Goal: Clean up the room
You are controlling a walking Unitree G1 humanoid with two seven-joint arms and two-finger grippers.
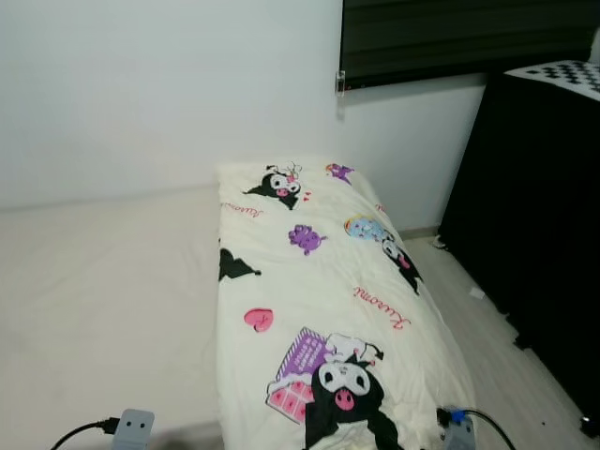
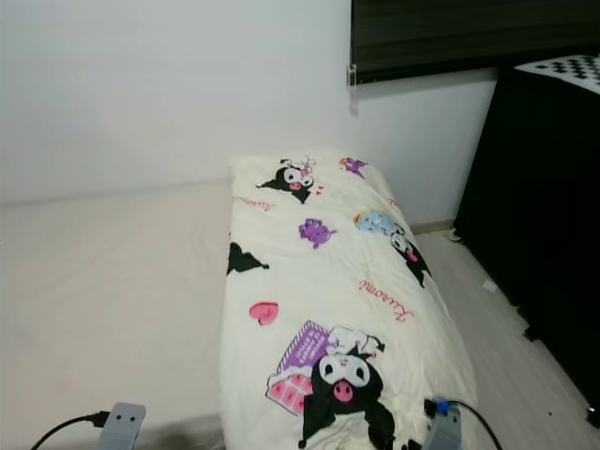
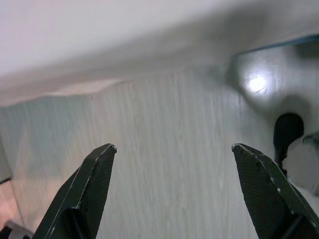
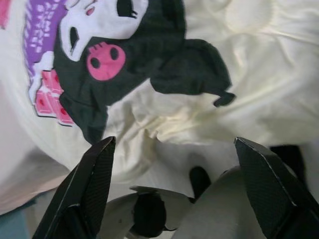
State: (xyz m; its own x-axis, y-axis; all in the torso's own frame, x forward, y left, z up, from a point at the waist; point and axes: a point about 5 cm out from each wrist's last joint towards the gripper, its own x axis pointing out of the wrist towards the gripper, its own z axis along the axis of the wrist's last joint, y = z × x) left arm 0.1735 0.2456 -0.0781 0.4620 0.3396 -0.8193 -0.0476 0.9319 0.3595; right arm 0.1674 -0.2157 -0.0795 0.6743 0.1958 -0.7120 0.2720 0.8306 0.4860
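1. White wall [image 1: 141, 84] closes the background from 9 o'clock to 12 o'clock in the head views; a dark roller blind [image 1: 450, 37] hangs at 1 o'clock.
2. A bed with a bare cream mattress [image 1: 94, 300] occupies 8 to 10 o'clock, its far edge against the wall.
3. A folded cream duvet [image 1: 319, 291] printed with black-and-white cartoon characters, purple figures, a pink heart and red script lies along the right side of the mattress, running from centre down to 6 o'clock.
4. A black cabinet [image 1: 534, 216] stands at 3 o'clock, with a checkerboard-patterned panel [image 1: 562, 73] on its top.
5. Pale wood-grain floor [image 1: 487, 347] runs between the duvet and the cabinet, at 4 o'clock.
6. The left arm's wrist housing [image 1: 133, 429] sits at 7 o'clock with a black cable attached.
7. The right arm's wrist housing [image 1: 457, 429] sits at 5 o'clock, just beside the duvet's near edge.
8. Left gripper [image 3: 172, 154]: fingers spread wide, holding nothing, above pale wood-grain floor with the mattress edge beyond it.
9. Right gripper [image 4: 172, 149]: fingers spread wide, holding nothing, above the duvet's large black cartoon print with the pink nose.
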